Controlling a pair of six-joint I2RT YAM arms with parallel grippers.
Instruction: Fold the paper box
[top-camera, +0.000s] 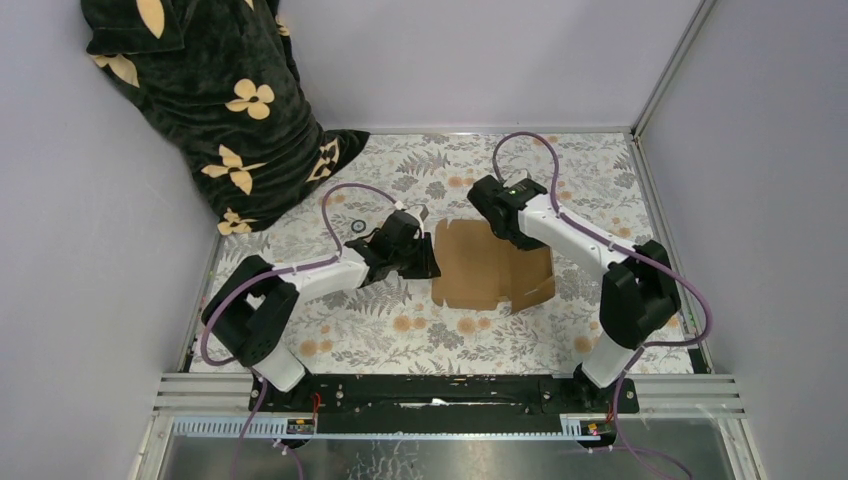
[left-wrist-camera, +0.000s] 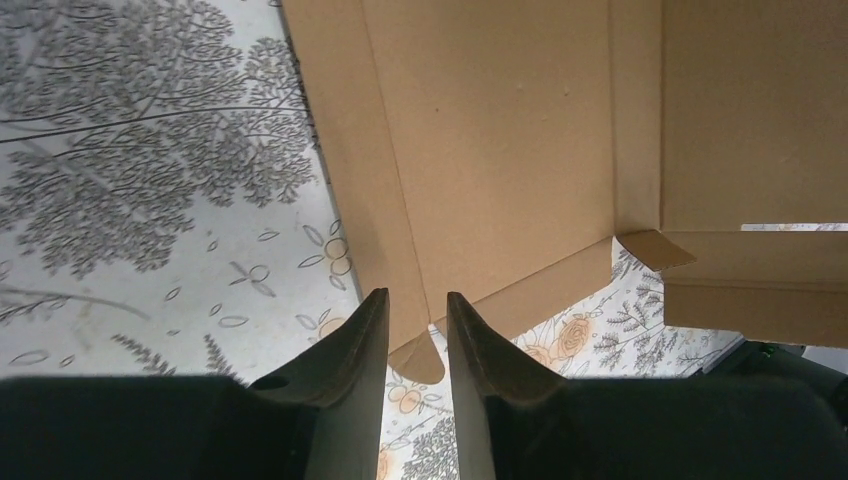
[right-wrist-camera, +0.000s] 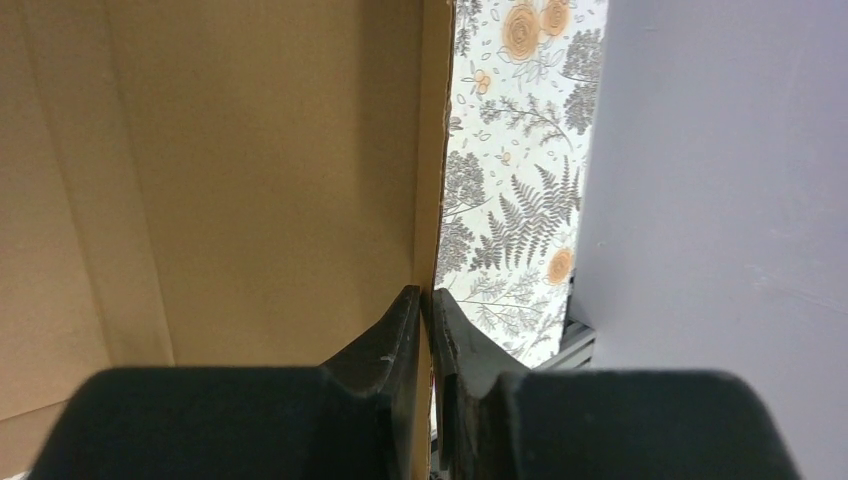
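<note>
The paper box is a brown cardboard sheet lying mid-table, with a flap raised along its near right edge. My left gripper is at the box's left edge. In the left wrist view the left gripper stands open with a narrow gap. A rounded cardboard tab shows in that gap, and I see no finger touching it. My right gripper is at the box's right edge. In the right wrist view the right gripper is shut on the thin edge of an upright panel of the box.
A dark cloth with yellow flowers hangs over the back left corner. A small ring lies on the floral table cover behind the left arm. Grey walls close in both sides, and a metal rail runs along the near edge.
</note>
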